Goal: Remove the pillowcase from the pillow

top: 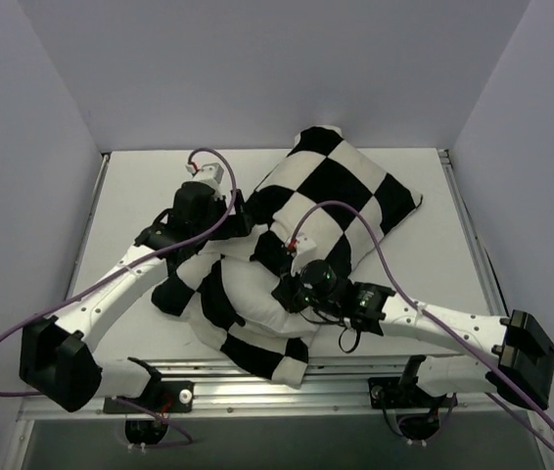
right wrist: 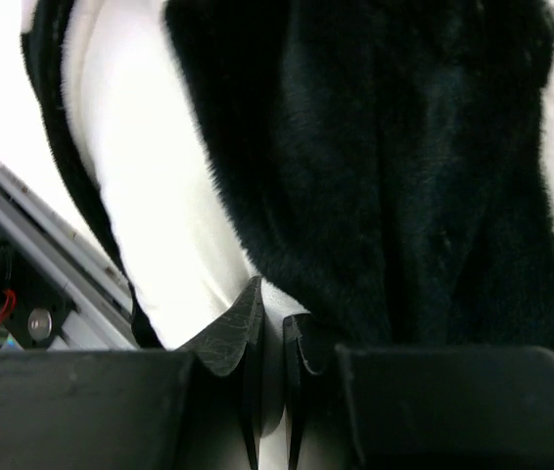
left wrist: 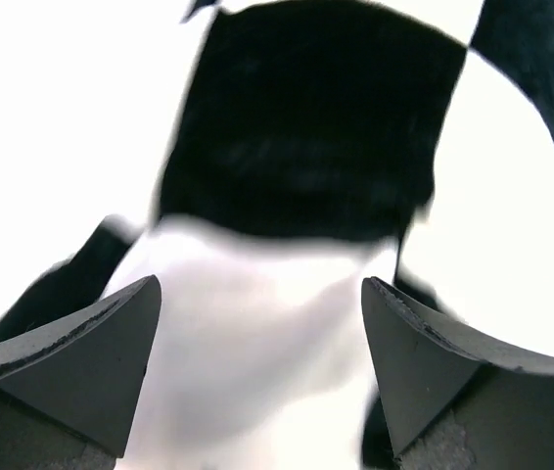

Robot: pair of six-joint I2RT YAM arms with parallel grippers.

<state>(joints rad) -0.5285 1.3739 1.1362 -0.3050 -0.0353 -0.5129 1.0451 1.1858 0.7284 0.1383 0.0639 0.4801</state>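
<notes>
Black-and-white checkerboard fabric pillowcase [top: 341, 196] lies diagonally across the centre of the white table [top: 125, 196], running from upper right down to the lower-centre edge by the arm bases. The plump white pillow is partly inside it and a bare part bulges out between the grippers. Right gripper [right wrist: 272, 315] is at the middle of the frame in the top view, with its jaws pressed nearly together. Creases in the dark plush run down into the tips, so it looks clamped on a thin fold of the pillowcase, though how deep the bite is can't be told. Left gripper [left wrist: 257, 294] sits at the cover's upper-left edge, jaws spread wide with nothing between them, hovering just over a black square. The step in hand is probably getting a hold on the cover so it can be pulled off. To do it well, pinch cover only and not the stuffing, and lift a little to check the fold holds. Bring the left claw down to pin or grip the bulk, then pull toward the open end, wherever that is, since it isn't clear from here. A thin pinch may slip on plush.
</notes>
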